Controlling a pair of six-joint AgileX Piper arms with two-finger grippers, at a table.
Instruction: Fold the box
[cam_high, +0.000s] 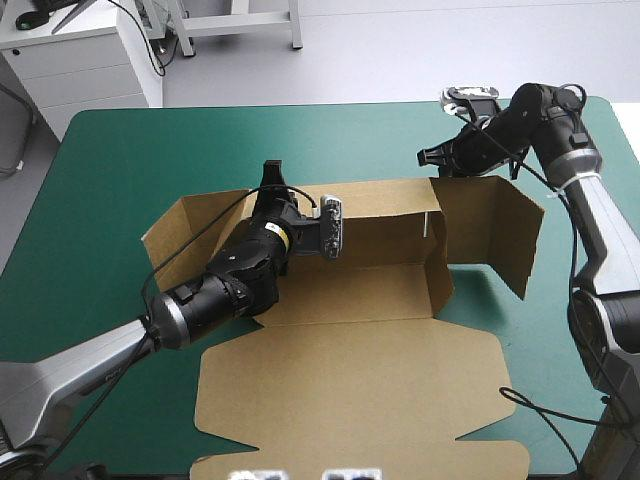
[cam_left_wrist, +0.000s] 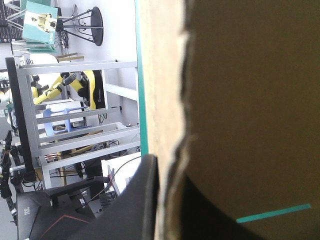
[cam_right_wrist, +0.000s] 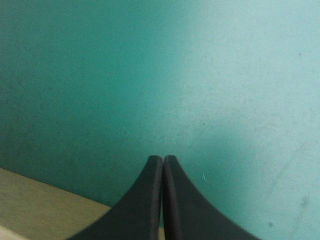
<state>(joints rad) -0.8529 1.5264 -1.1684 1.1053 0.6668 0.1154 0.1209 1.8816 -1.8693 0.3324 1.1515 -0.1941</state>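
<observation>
**A:** where's the box (cam_high: 360, 330) sitting rn?

**B:** middle of the counter (cam_high: 110, 180), far walls up, lid lying flat. The back wall runs right between the left fingers (cam_left_wrist: 137, 200), and they're pinching it.

**A:** and the other arm?

**B:** right fingers (cam_right_wrist: 150, 200) are pressed together into a point. There's teal-green cover ahead of them and a brown flap edge just beside them.

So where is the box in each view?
High view: box mid-table, far wall raised, lid flat.
Left wrist: box wall pinched in the left claw.
Right wrist: box edge beside the shut right claw.
Shared landmark: teal-green cover.
</observation>
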